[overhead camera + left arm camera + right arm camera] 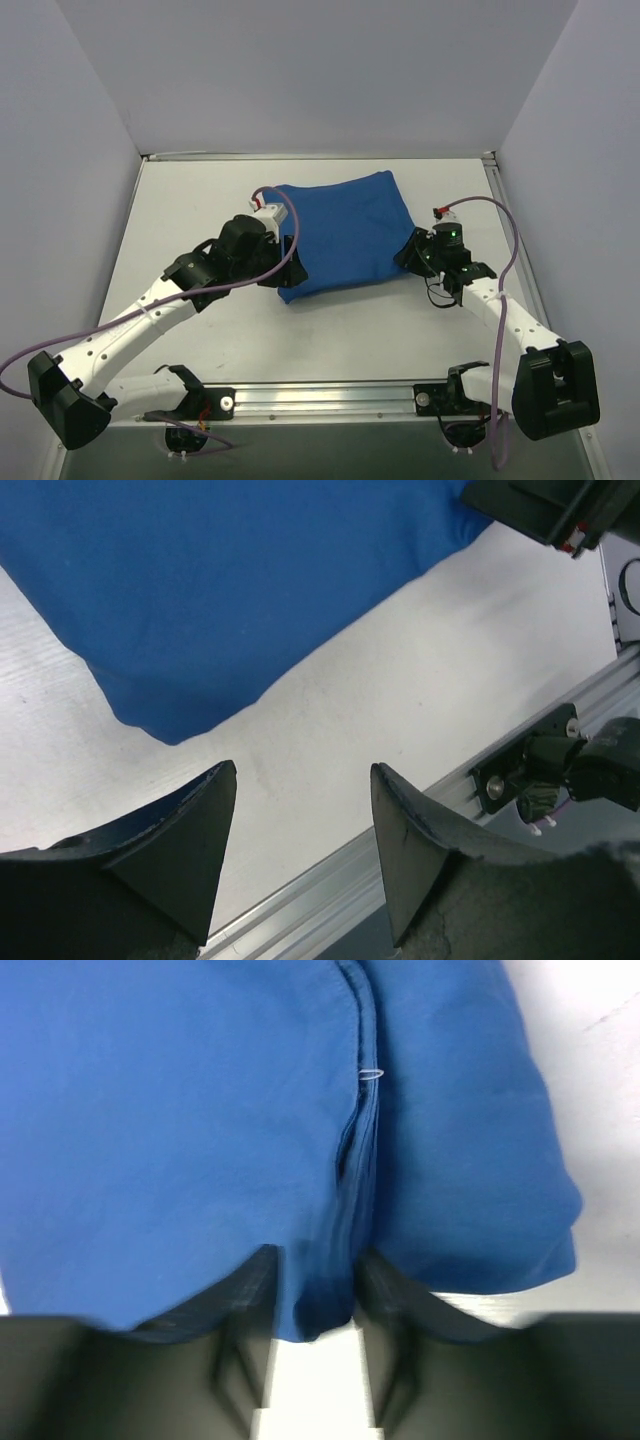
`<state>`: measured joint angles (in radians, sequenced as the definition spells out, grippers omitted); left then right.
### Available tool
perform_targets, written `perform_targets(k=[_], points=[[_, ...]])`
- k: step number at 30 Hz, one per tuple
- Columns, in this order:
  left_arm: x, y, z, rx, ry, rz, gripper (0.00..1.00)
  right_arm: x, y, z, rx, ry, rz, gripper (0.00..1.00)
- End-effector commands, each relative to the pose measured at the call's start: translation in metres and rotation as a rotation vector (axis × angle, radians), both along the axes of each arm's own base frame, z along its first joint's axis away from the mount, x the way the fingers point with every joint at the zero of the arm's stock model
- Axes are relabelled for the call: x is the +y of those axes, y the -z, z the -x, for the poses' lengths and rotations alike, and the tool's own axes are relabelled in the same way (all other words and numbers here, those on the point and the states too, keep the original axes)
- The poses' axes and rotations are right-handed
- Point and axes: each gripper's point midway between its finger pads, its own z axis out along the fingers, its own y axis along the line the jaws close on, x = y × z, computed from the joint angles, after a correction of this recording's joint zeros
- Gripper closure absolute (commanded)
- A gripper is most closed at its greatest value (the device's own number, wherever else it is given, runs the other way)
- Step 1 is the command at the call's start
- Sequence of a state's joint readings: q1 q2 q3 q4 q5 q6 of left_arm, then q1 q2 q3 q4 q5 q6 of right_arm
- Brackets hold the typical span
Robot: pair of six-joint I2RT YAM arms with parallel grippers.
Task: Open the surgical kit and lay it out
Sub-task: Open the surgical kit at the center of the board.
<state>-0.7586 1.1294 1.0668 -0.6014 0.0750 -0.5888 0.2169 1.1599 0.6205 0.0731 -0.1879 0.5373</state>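
The surgical kit is a bundle closed in its royal-blue cloth wrap [345, 235] at the middle of the table [200, 200]. The tray and instruments are hidden inside. My right gripper [410, 255] is at the bundle's right edge. In the right wrist view its jaws [315, 1260] are closing on a hanging fold of the wrap [180, 1110] beside a seam. My left gripper [290, 262] hovers at the bundle's near-left corner. In the left wrist view it [303, 775] stands open over bare table with nothing between its fingers, and the wrap's corner [230, 580] lies just beyond the fingertips.
An aluminium rail [330, 395] runs along the table's near edge and also shows in the left wrist view [330, 880]. White walls close the table on the left, back and right. Purple cables loop off both arms.
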Motion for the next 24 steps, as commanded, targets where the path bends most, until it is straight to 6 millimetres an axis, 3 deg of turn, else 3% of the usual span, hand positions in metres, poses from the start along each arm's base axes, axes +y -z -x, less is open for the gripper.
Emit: perform_targets(k=[1, 6, 7, 11, 14, 19, 24], points=[[0.005, -0.020, -0.022, -0.095, -0.063, -0.045, 0.35, 0.017, -0.034, -0.008, -0.086, -0.047, -0.084, 0.70], [-0.006, -0.030, -0.042, -0.274, -0.077, -0.053, 0.30, 0.031, -0.053, -0.013, -0.103, -0.104, -0.107, 0.92], [-0.008, -0.031, -0.044, -0.290, -0.065, -0.054, 0.29, 0.034, -0.057, -0.015, -0.106, -0.110, -0.106, 1.00], [-0.044, -0.032, -0.047, -0.312, 0.093, -0.018, 0.27, 0.049, -0.068, -0.021, -0.114, -0.148, -0.131, 1.00], [-0.065, -0.046, -0.057, -0.421, 0.133, 0.037, 0.22, 0.061, -0.079, -0.024, -0.132, -0.167, -0.181, 1.00], [-0.072, -0.041, -0.075, -0.551, 0.104, 0.001, 0.16, 0.083, -0.101, -0.025, -0.152, -0.196, -0.264, 1.00], [-0.102, -0.032, -0.085, -0.628, 0.151, -0.081, 0.15, 0.095, -0.124, -0.026, -0.188, -0.202, -0.290, 1.00]])
